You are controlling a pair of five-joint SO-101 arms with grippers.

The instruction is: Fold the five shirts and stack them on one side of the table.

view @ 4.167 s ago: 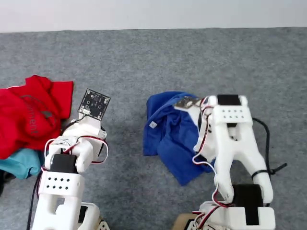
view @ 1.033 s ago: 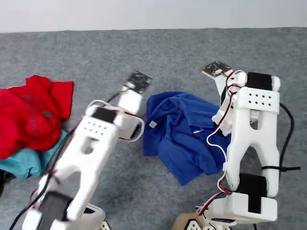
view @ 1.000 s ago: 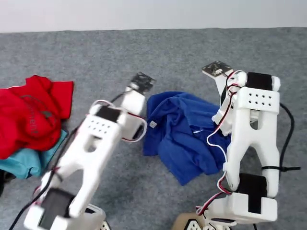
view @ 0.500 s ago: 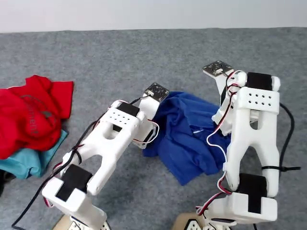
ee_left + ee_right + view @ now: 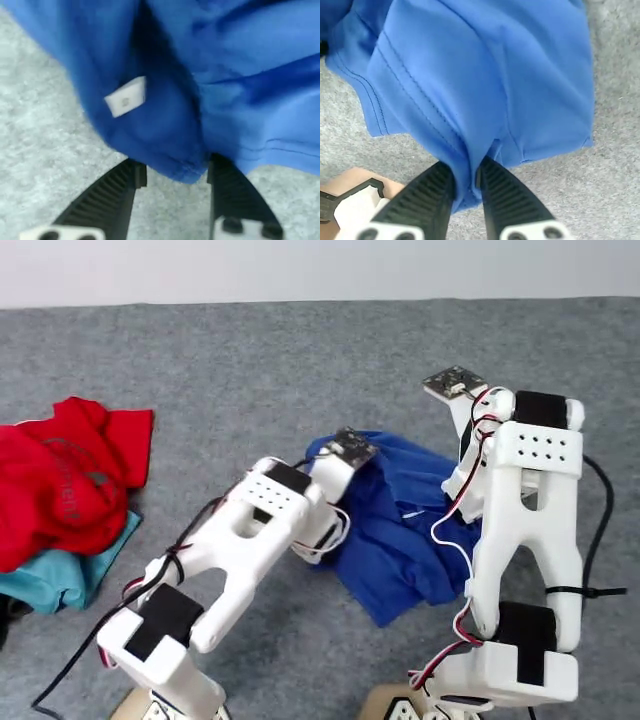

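Blue shirt [image 5: 385, 560] lies crumpled on the grey table [image 5: 300, 360], with both arms over it. Left wrist view: left gripper [image 5: 175, 172] jaws stand wide apart, shirt hem between them, not clamped. Right wrist view: right gripper [image 5: 466, 172] jaws are pinched tight on a shirt fold.

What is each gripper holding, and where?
The right gripper pinches an edge fold of the blue shirt. The left gripper is open around another edge, gripping nothing.
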